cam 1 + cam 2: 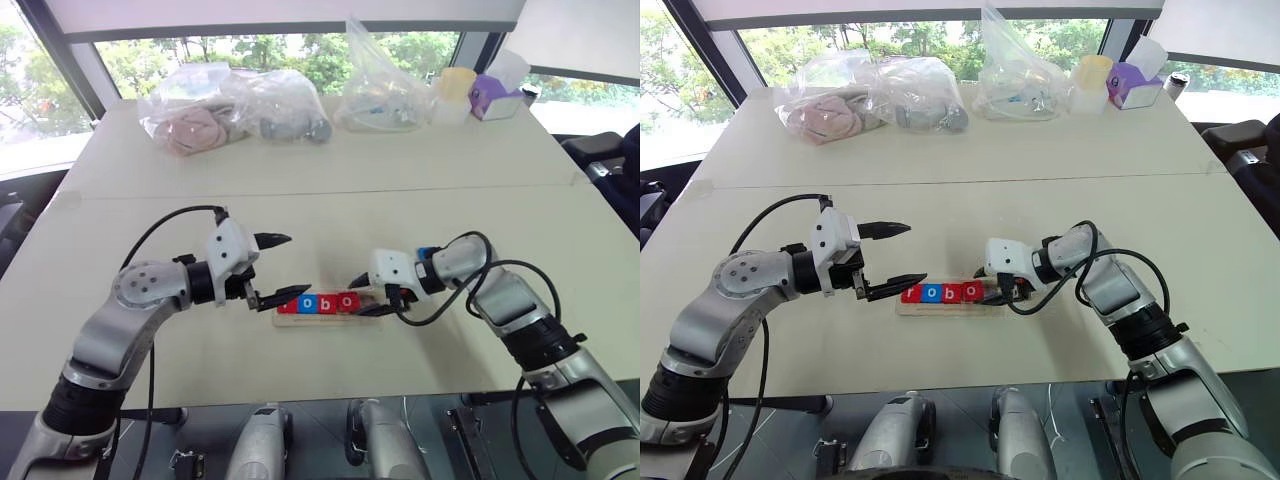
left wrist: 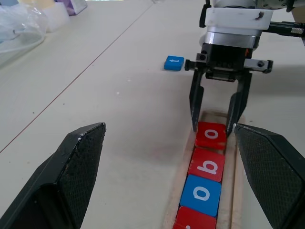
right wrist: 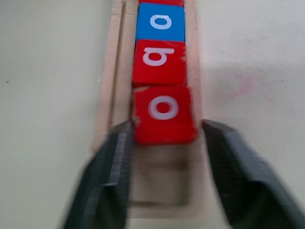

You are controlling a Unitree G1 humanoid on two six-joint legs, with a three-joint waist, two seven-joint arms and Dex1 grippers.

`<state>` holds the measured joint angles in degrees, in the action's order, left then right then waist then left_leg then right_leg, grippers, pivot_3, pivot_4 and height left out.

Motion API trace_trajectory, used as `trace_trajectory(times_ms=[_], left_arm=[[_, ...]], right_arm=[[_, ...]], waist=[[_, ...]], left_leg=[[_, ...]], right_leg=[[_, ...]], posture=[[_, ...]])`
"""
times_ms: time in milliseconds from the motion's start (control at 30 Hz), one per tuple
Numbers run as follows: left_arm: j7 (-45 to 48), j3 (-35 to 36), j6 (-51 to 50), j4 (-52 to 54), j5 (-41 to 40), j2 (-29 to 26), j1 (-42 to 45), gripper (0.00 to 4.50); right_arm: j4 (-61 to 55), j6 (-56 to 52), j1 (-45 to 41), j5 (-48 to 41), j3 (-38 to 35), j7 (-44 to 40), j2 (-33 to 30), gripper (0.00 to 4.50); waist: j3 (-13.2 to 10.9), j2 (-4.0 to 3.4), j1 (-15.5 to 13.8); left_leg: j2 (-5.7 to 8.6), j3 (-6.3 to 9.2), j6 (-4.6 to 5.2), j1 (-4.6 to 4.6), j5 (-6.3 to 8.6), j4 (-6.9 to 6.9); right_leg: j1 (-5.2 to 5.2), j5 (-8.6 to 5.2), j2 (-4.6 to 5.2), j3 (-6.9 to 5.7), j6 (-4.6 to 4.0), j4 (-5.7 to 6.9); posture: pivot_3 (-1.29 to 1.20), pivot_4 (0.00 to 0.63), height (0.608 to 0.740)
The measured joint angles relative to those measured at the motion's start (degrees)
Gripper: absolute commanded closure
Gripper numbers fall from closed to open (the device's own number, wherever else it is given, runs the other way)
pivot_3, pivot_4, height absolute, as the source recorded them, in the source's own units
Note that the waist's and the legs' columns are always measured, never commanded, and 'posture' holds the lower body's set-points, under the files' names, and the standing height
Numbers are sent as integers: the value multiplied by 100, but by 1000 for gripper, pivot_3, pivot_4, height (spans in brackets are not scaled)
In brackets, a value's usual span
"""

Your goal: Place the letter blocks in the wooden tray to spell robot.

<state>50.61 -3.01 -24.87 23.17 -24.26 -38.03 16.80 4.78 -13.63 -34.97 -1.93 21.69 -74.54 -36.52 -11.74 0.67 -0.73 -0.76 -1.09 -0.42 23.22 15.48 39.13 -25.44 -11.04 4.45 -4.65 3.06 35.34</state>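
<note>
The wooden tray [image 1: 300, 321] lies on the table in front of me, between my two grippers. Four letter blocks sit in it in a row: red r [image 1: 291, 304], blue o [image 1: 308, 303], red b [image 1: 327, 302] and red o [image 3: 163, 113]. A blue block [image 2: 173, 62] lies loose on the table beyond the tray's right end. My right gripper [image 1: 362, 296] is open and tilted down at that end, one finger on each side of the red o, which rests in the tray. Over the tray's left end my left gripper [image 1: 285, 268] hangs wide open and empty.
Several clear plastic bags [image 1: 235, 110] with items lie along the table's far edge, next to a yellow-lidded cup [image 1: 455, 92] and a purple tissue box [image 1: 497, 95]. A dark chair [image 1: 605, 155] stands at the far right. A tape seam crosses the table.
</note>
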Motion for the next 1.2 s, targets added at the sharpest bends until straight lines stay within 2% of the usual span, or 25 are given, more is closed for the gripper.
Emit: trace_trajectory(times_ms=[33, 67, 567, 767, 1000, 1200], left_arm=[[-4, 0, 0, 0, 0, 1, 0, 0], [-6, 0, 0, 0, 0, 2, 1, 0], [-64, -21, 0, -1, 3, 58, 86, 0], [-67, -40, 0, -4, 4, 87, 98, 0], [-84, -44, -7, 16, 1, 94, 85, 0], [-86, -45, -60, 23, -1, 94, 76, 0]], right_arm=[[0, -16, -13, 1, 6, -10, 3, 55], [0, -21, -23, 0, 9, -20, 4, 12], [-31, -198, -367, -158, -50, -30, -42, 12], [-917, -592, 41, -381, -306, -70, -482, 12], [-1969, -856, 741, -330, -517, 636, -523, 12], [-2044, -594, 902, 185, -516, 1261, -593, 12]], waist=[[0, 0, 0], [0, 0, 0], [0, 0, -2], [0, 0, -4], [0, 0, -2], [0, 0, -2]], left_leg=[[0, 0, 0, 0, 0, 0], [0, 0, 0, 0, 0, 0], [1, 0, 0, 0, 0, 0], [-2, 1, 0, 1, 0, 0], [-6, 0, 0, -4, 0, 0], [-3, -2, 0, -2, 0, 2]], right_leg=[[0, 0, 0, 0, 0, 0], [0, 0, 0, 0, 0, 0], [0, 9, 0, 0, -14, 1], [0, 9, 0, 0, -13, 0], [0, -1, -1, 0, -5, 3], [0, -7, 0, 1, -16, 2]], posture=[[0, 150, 740], [0, 150, 740], [0, 150, 740], [0, 150, 740], [0, 150, 740], [0, 150, 740]])
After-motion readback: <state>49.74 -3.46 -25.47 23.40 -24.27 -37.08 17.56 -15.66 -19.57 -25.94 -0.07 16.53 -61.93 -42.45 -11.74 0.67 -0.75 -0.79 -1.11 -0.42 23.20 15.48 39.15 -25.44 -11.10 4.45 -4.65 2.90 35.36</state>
